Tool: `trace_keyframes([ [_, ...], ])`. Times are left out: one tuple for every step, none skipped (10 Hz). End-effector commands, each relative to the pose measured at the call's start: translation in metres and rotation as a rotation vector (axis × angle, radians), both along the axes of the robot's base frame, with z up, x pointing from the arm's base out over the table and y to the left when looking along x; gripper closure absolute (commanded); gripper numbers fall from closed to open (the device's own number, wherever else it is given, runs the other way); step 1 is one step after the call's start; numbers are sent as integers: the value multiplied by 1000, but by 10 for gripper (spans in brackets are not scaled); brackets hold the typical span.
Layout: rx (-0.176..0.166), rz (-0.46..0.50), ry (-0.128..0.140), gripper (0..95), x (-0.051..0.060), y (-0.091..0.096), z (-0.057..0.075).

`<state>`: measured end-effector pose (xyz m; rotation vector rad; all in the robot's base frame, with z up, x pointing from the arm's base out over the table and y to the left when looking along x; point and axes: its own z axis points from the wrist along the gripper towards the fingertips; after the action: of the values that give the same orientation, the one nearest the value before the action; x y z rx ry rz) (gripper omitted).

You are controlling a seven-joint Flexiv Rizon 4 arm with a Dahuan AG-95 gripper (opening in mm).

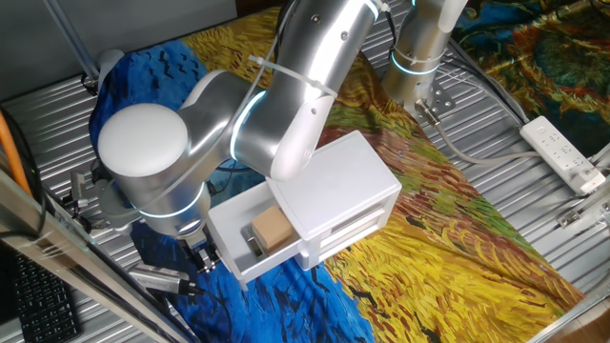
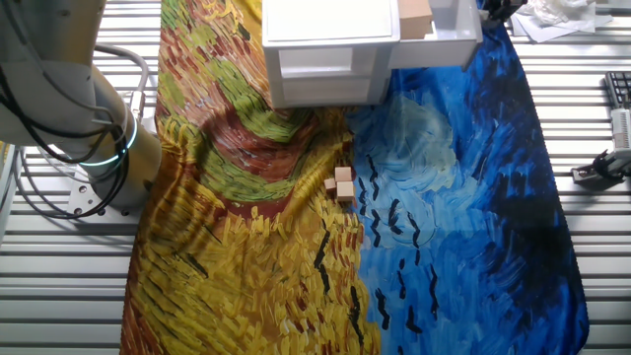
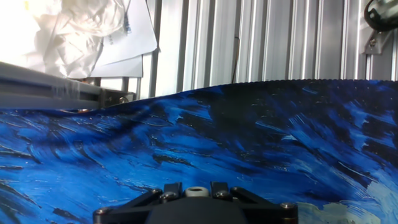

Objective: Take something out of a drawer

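The white cabinet [image 1: 357,181] stands on the painted cloth, and its drawer [image 1: 238,252] is pulled out toward the front left. A light-brown wooden block [image 1: 272,229] sits inside the open drawer. In the other fixed view the drawer [image 2: 449,35] and the block [image 2: 414,17] show at the top edge. My gripper [image 1: 198,255] hangs under the silver wrist, well above the blue cloth just left of the drawer's front. Its fingers are dark and visible below the wrist. The hand view shows the gripper's base [image 3: 195,208] and blue cloth, with no drawer. The knob is not visible.
Three small wooden blocks [image 2: 341,184] lie on the cloth in front of the cabinet. A power strip [image 1: 564,152] lies on the right of the slatted table. Crumpled paper [image 3: 81,31] is beyond the cloth's edge. A metal tool [image 1: 157,280] and a keyboard [image 1: 38,300] are at the front left.
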<state>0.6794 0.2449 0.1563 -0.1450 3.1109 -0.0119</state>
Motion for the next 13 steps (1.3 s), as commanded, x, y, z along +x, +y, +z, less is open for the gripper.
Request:
trace_keyframes([
  [-1, 0, 1, 950, 1, 0, 0],
  [-2, 0, 1, 950, 1, 0, 0],
  [-3, 1, 1, 950, 1, 0, -1],
  [-3, 0, 1, 950, 2, 0, -1],
  [-4, -1, 1, 950, 2, 0, -1],
  [-4, -1, -1, 950, 2, 0, -2],
  [-5, -2, -1, 950, 2, 0, -2],
  [-6, -3, -1, 950, 2, 0, -2],
  [-7, -3, -1, 950, 2, 0, -2],
  [-8, -4, -2, 950, 2, 0, -2],
  [-8, -4, -5, 950, 2, 0, -2],
  [-9, -3, -5, 950, 2, 0, -2],
  [-10, -3, -5, 950, 2, 0, -2],
])
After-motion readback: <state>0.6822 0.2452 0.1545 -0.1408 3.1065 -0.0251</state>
